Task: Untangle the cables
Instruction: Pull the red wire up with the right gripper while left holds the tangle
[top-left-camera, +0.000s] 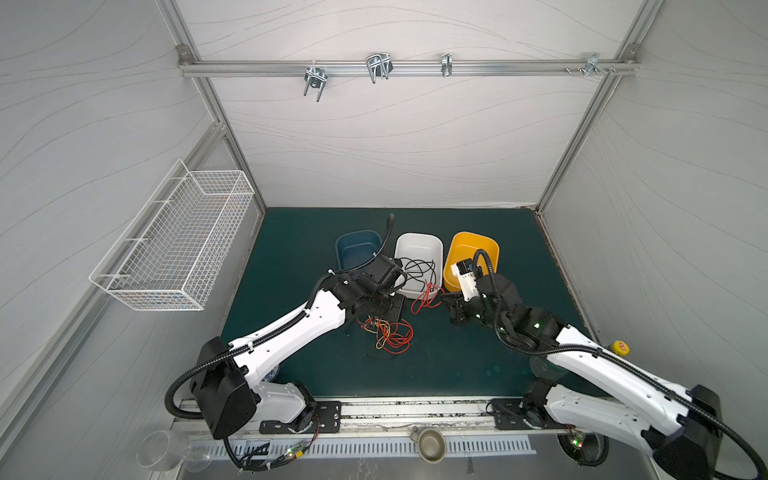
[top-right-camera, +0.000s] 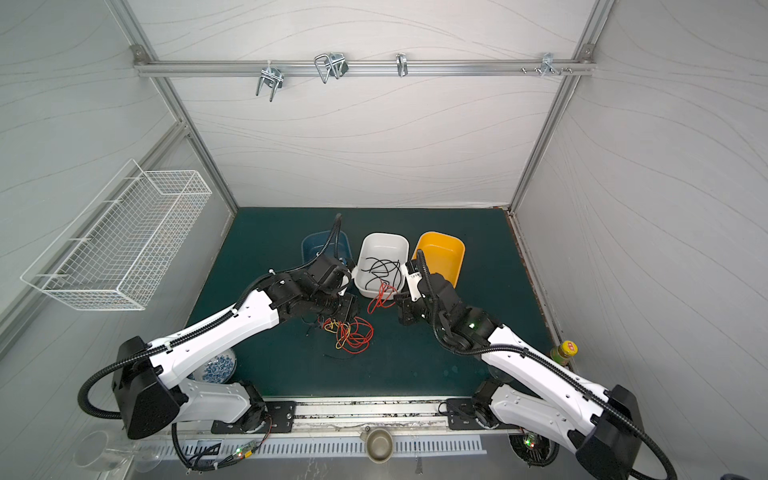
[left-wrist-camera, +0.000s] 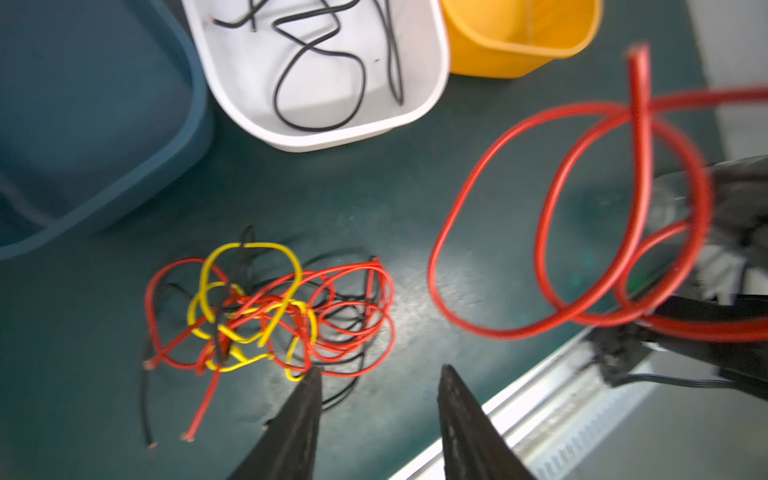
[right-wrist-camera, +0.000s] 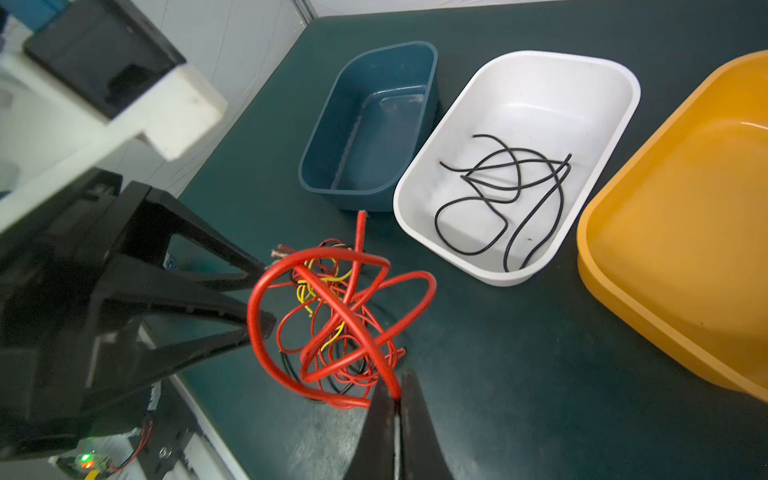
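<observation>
Top views overhead, wrist views close, sharing cables (left-wrist-camera: 270, 311)

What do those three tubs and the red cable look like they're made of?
The blue tub, white tub and yellow tub: probably moulded plastic, smooth, faintly glossy, rounded corners. The red cable: seemingly rubbery insulation, shiny, curling in loose loops; pale strands at its cut end suggest a metal core.

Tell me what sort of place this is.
Probably a robotics lab cell: white panels on an aluminium frame enclose a green mat, with a left arm and right arm mounted at its front.
</observation>
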